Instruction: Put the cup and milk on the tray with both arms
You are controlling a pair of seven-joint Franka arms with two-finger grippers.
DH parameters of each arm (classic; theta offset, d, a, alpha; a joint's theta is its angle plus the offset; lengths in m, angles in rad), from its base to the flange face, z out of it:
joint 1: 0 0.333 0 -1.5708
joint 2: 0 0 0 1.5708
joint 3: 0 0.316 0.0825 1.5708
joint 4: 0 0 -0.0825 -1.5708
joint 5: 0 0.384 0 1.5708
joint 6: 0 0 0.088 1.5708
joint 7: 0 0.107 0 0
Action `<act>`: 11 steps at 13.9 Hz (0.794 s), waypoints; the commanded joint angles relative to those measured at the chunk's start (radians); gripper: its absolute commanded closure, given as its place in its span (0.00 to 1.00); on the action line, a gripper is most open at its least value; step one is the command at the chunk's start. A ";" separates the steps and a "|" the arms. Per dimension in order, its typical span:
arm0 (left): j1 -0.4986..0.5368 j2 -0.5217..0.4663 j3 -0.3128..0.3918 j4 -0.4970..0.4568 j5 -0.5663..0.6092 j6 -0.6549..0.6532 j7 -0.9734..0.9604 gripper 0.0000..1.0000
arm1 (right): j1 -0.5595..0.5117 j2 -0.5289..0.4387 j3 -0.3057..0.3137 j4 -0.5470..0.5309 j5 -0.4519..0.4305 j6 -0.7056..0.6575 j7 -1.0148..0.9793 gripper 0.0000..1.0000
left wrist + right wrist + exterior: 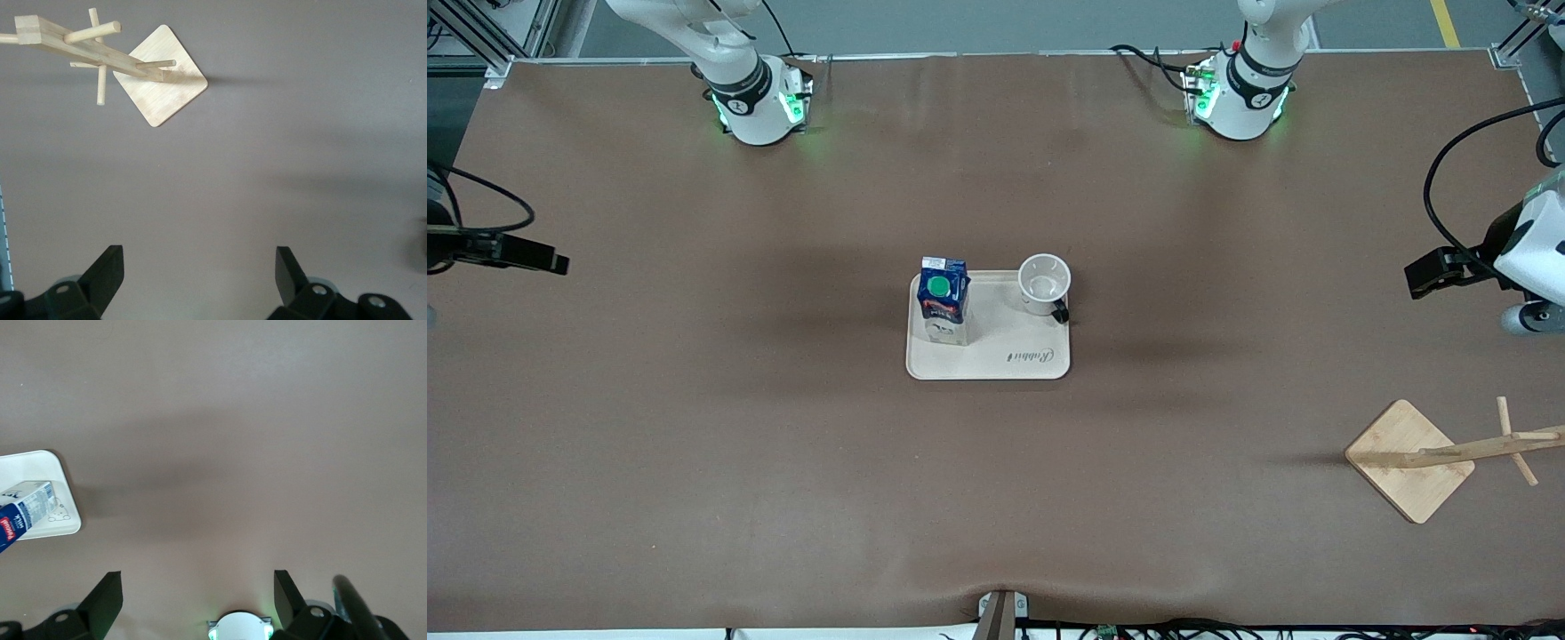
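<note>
Left gripper (197, 277) wide open, empty, over bare table near the wooden stand (160, 75) at its end. Right gripper (193, 597) also wide, empty, over bare table at its own end. Tray (1014, 360) mid-table holds both: milk (943, 300) upright in one back corner, cup (1045, 284) upright at the other. Task looks complete; next call is just staying clear.

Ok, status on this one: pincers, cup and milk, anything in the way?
Left pincer and right pincer open, empty, over bare table. Milk and cup upright on tray. Nothing in the way.
</note>
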State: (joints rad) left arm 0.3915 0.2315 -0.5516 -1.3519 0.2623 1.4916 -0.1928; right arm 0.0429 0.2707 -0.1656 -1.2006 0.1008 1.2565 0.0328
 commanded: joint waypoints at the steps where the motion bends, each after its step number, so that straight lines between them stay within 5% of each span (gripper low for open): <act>1: 0.012 -0.034 -0.004 -0.027 -0.018 -0.005 -0.001 0.00 | -0.005 -0.222 0.021 -0.269 -0.071 0.142 -0.066 0.00; 4: 0.012 -0.037 -0.005 -0.027 -0.018 -0.007 -0.001 0.00 | -0.009 -0.380 0.023 -0.482 -0.115 0.245 -0.105 0.00; 11: 0.012 -0.034 -0.007 -0.029 -0.018 -0.008 -0.001 0.00 | 0.012 -0.357 0.046 -0.357 -0.122 0.219 -0.100 0.00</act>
State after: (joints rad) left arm 0.3914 0.2305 -0.5534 -1.3531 0.2623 1.4902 -0.1928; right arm 0.0506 -0.0938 -0.1203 -1.5899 -0.0022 1.4808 -0.0606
